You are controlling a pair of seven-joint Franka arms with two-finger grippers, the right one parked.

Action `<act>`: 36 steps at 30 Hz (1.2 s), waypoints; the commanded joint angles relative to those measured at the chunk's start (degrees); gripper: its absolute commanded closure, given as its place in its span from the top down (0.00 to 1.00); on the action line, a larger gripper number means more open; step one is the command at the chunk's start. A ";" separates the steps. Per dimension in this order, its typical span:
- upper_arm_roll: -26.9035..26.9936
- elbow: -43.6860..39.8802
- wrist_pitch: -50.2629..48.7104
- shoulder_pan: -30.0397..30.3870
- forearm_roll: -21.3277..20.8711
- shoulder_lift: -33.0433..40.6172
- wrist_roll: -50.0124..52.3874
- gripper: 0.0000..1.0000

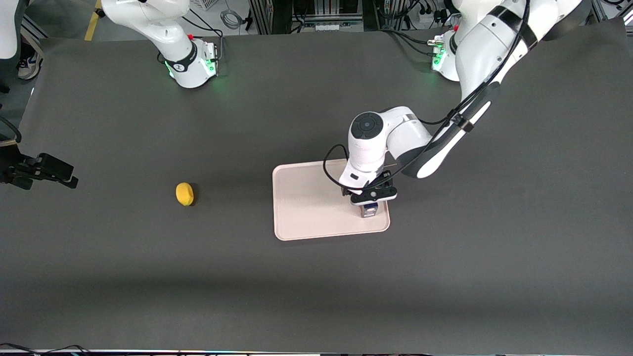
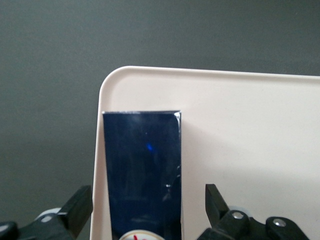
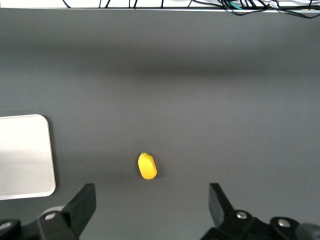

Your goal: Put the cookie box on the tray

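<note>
The dark navy cookie box (image 1: 369, 211) lies on the pale pink tray (image 1: 311, 207), by the tray's corner nearer the front camera, toward the working arm's end. My left gripper (image 1: 372, 198) hovers directly over it. In the left wrist view the box (image 2: 142, 170) lies along the tray's rim (image 2: 240, 140), with part of its round white-red logo showing. The gripper (image 2: 147, 200) is open. Its black fingers (image 2: 80, 205) stand on either side of the box with a gap at each side and do not touch it.
A small yellow rounded object (image 1: 184, 193) lies on the dark table toward the parked arm's end, well apart from the tray; it also shows in the right wrist view (image 3: 147, 166), as does a tray corner (image 3: 25, 155).
</note>
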State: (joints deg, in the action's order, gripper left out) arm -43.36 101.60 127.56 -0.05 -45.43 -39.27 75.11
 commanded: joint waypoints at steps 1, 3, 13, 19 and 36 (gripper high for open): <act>-1.72 -0.17 -3.98 0.75 1.04 3.75 -2.95 1.00; -2.96 -0.61 -5.38 1.45 2.97 4.81 -4.44 1.00; -2.09 -3.42 -12.41 2.59 21.94 18.42 -23.93 1.00; 5.37 -6.58 -19.79 2.77 30.56 26.25 -40.19 1.00; 30.34 -11.78 -33.78 3.21 42.43 36.18 -73.78 1.00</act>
State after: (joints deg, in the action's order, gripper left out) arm -18.78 89.44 96.18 3.63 -7.46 -6.16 7.57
